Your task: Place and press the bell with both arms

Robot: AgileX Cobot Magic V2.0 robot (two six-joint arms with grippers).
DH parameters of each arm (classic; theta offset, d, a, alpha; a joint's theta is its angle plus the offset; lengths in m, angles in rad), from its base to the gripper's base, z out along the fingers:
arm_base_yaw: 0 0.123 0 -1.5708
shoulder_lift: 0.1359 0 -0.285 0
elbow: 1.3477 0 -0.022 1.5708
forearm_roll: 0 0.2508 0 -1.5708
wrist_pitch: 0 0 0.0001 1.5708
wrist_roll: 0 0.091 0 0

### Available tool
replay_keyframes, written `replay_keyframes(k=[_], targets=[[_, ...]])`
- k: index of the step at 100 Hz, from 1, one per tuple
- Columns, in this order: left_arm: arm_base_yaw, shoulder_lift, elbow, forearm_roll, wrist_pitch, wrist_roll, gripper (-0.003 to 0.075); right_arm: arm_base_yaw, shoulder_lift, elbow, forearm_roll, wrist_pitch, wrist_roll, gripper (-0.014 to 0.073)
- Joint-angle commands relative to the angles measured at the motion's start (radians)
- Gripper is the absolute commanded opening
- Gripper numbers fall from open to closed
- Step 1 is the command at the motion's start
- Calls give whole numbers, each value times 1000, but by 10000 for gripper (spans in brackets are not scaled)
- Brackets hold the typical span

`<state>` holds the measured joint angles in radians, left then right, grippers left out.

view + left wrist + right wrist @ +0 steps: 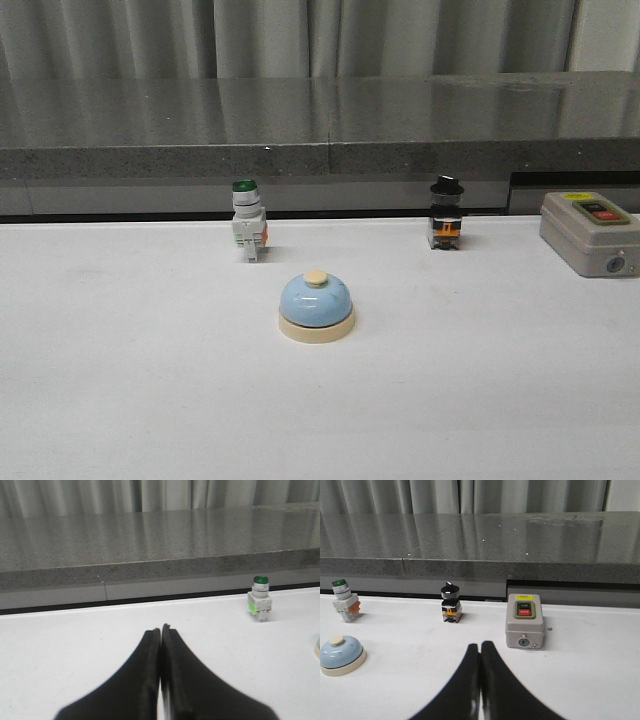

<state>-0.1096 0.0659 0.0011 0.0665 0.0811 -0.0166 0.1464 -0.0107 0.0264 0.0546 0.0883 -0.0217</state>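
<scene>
The light-blue bell [316,305] with its cream base and cream button stands upright on the white table, near the middle in the front view. It also shows in the right wrist view [341,653], off to one side of my right gripper. A sliver of its base edge [318,648] shows in the left wrist view. My left gripper [161,629] is shut and empty over bare table. My right gripper [480,644] is shut and empty, short of the grey box. Neither arm shows in the front view.
A green-capped white pushbutton switch [247,219] stands behind the bell to the left. A black-knobbed switch [446,212] stands behind to the right. A grey ON/OFF switch box [590,233] sits at the far right. A grey stone ledge [320,130] runs along the back.
</scene>
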Motion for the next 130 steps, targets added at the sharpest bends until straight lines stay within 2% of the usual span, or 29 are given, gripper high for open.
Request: replay_keyframes(k=[1,28,130], targets=[[36,-48,17,2,-94,-9,-20,-8,-18,-13,1,-82,-4,-60],[93,-100,41,8,-86,-9,-20,-8,-18,-13,1,-82,-4,-60],[92,-100,41,8,-86,-9,-19,-8,-18,-13,1,-88,-5,-60]])
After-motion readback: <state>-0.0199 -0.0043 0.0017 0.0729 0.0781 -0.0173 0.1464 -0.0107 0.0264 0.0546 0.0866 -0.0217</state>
